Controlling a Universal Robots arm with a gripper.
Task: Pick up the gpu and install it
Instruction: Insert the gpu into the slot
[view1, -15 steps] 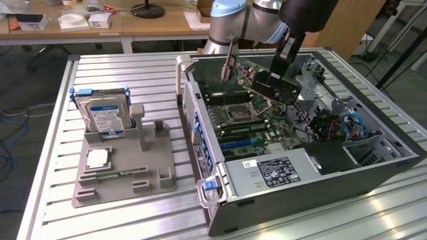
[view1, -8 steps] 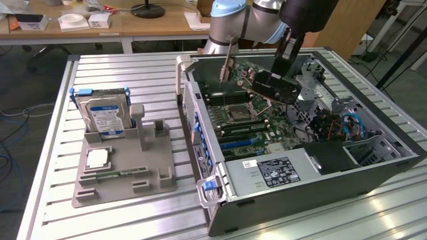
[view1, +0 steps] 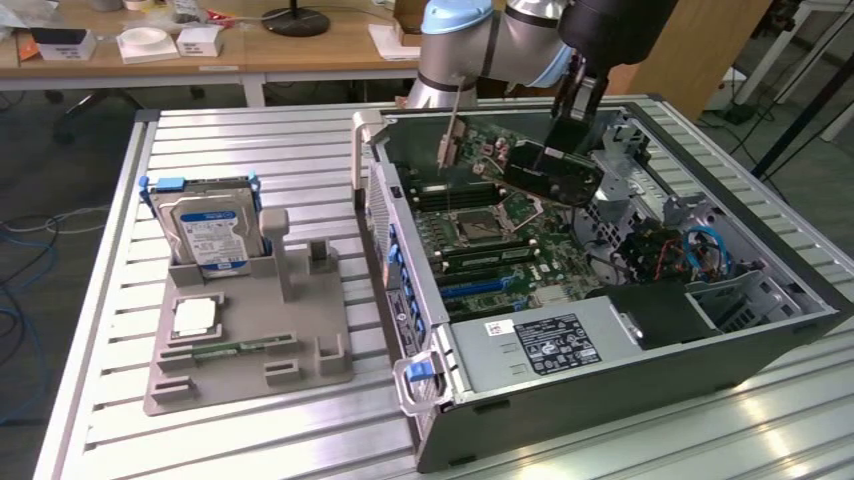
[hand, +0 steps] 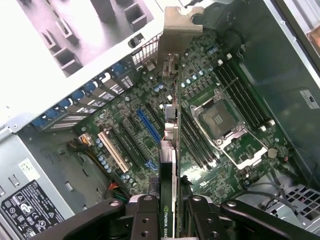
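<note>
Your gripper (view1: 567, 135) is closed part-way and clamped on the gpu (hand: 170, 150), across its two flat faces, at the end away from the silver bracket (hand: 179, 30). The card hangs inside the open case (view1: 601, 385), above the motherboard (hand: 235, 95) and clear of it. In the exterior view it sits toward the case's far edge and looks tilted rather than square to the board.

Seen from the wrist, its lower edge runs alongside the blue slot (hand: 150, 131), between that slot and the processor socket (hand: 220, 117). Whether it is truly over a slot I cannot tell.

My judgement is that you should level the card, line its edge up with the slot along the whole length, and bring the bracket flush to the case wall where the openings are. Go down straight and slowly, because a skewed entry could jam the contacts or scrape nearby parts. Grip firmly so the card cannot pivot.
</note>
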